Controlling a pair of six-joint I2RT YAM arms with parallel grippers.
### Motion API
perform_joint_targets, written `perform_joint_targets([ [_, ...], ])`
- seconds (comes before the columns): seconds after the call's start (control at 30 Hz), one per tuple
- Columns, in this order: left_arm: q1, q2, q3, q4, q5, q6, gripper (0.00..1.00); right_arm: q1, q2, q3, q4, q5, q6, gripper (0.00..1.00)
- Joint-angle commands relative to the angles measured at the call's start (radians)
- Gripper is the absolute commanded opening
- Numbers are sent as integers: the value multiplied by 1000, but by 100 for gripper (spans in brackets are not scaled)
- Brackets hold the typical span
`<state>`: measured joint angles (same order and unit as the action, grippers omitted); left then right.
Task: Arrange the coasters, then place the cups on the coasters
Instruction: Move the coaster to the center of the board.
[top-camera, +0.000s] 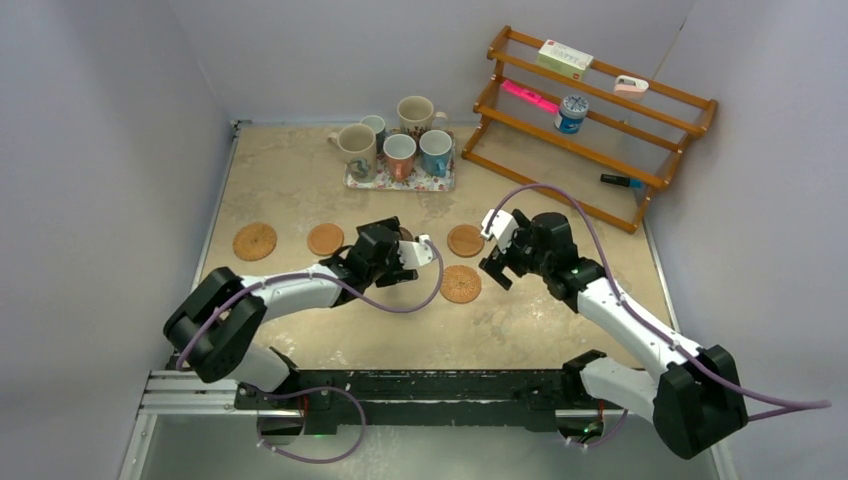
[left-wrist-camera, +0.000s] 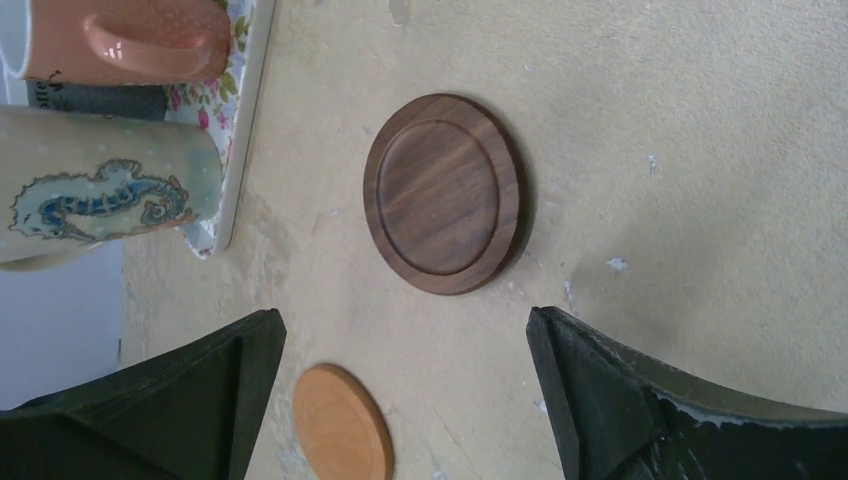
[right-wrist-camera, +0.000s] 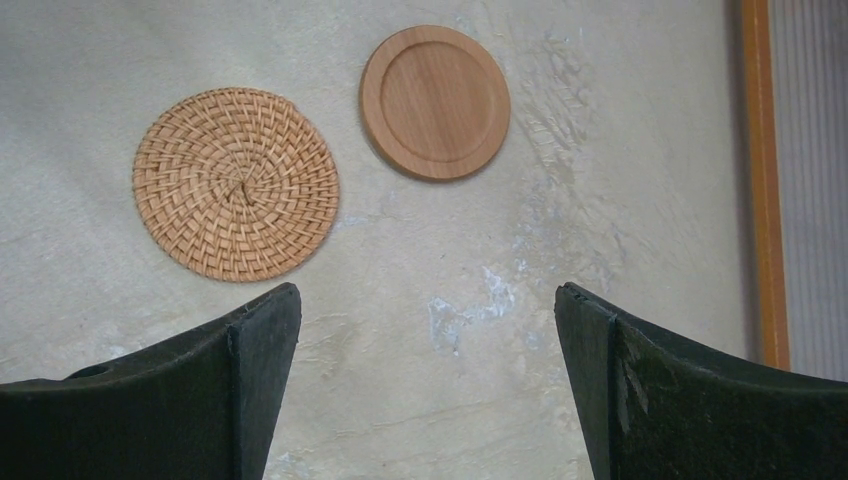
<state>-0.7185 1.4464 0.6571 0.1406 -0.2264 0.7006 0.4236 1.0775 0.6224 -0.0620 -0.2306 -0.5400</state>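
Note:
Five coasters lie on the table: a woven one (top-camera: 255, 241), a smooth orange one (top-camera: 325, 239), a dark brown wood one (left-wrist-camera: 442, 193), another smooth orange one (top-camera: 466, 240) and a second woven one (top-camera: 461, 284). My left gripper (left-wrist-camera: 405, 330) is open and empty just short of the dark coaster, and the smooth orange coaster (left-wrist-camera: 340, 425) shows beneath it. My right gripper (right-wrist-camera: 428, 300) is open over bare table, near the woven coaster (right-wrist-camera: 236, 183) and the orange wood coaster (right-wrist-camera: 435, 102). The cups (top-camera: 399, 155) stand grouped on the floral tray (top-camera: 400, 186).
A wooden rack (top-camera: 590, 150) stands at the back right with a blue-and-white tin (top-camera: 571, 113) and small items on it. Its orange rail (right-wrist-camera: 762, 180) shows at the right edge of the right wrist view. Grey walls close in both sides.

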Motion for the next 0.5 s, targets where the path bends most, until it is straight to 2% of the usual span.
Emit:
perform_joint_targets([
  [0.0, -24, 74, 39, 92, -58, 25, 100, -19, -36, -19, 39, -35, -12, 99],
  [0.2, -40, 181, 60, 134, -100, 30, 100, -30, -54, -20, 39, -46, -11, 99],
  [0.47, -46, 235, 69, 165, -143, 37, 100, -34, -62, -20, 40, -55, -9, 99],
])
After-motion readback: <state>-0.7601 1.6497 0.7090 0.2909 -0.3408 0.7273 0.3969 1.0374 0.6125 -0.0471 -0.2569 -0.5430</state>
